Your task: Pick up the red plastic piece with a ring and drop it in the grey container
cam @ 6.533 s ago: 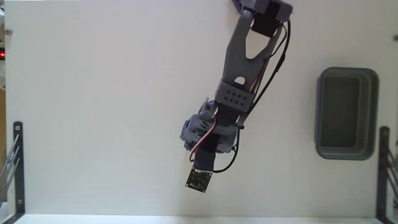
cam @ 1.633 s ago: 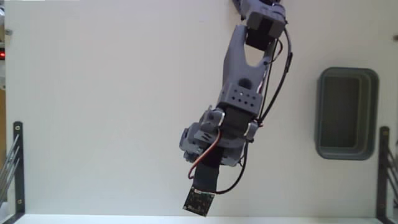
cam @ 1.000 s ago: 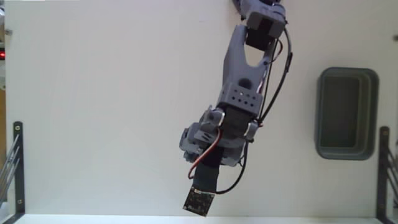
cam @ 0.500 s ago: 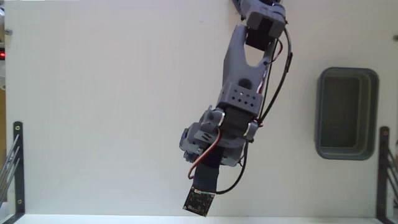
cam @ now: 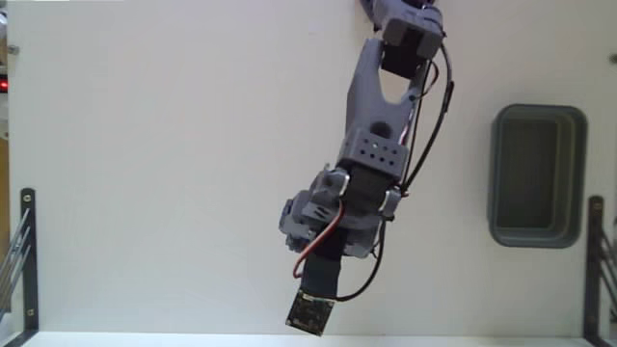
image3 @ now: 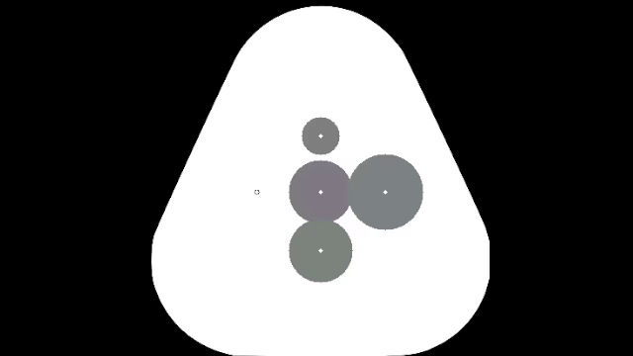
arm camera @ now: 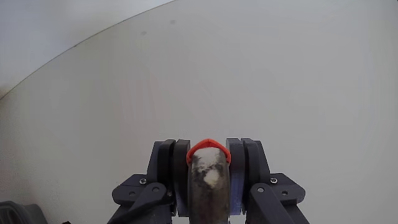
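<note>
Wrist view shows your gripper clamped on the red plastic piece with a ring, the red loop poking out between both jaws above the bare white table. In the fixed view the arm hangs over the table's middle, the grey container well apart to the right. Swing too fast and the narrow pinch could slip, dropping the piece short of the tub.
</note>
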Motion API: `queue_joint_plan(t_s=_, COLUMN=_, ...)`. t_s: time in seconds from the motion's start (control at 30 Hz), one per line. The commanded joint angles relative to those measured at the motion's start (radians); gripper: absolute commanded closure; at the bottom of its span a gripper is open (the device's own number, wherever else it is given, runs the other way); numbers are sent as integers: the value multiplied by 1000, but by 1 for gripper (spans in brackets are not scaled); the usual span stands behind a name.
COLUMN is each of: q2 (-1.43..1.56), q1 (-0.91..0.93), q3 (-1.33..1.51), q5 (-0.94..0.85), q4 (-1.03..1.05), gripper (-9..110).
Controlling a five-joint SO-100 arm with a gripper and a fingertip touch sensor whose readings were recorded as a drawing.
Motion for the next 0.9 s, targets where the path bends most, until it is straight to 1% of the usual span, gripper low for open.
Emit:
queue_joint_plan(t_s=0.0, q2=52, q1=-18, q3=-19, q5=5, q4=15, gripper=75)
queue_joint_plan(t_s=0.4, q2=101, q1=-137, q3=48, q5=5, q4=-2, gripper=75)
queue_joint_plan(t_s=0.87, q2=189, q1=-348, q3=167, q5=5, q4=-33, gripper=75)
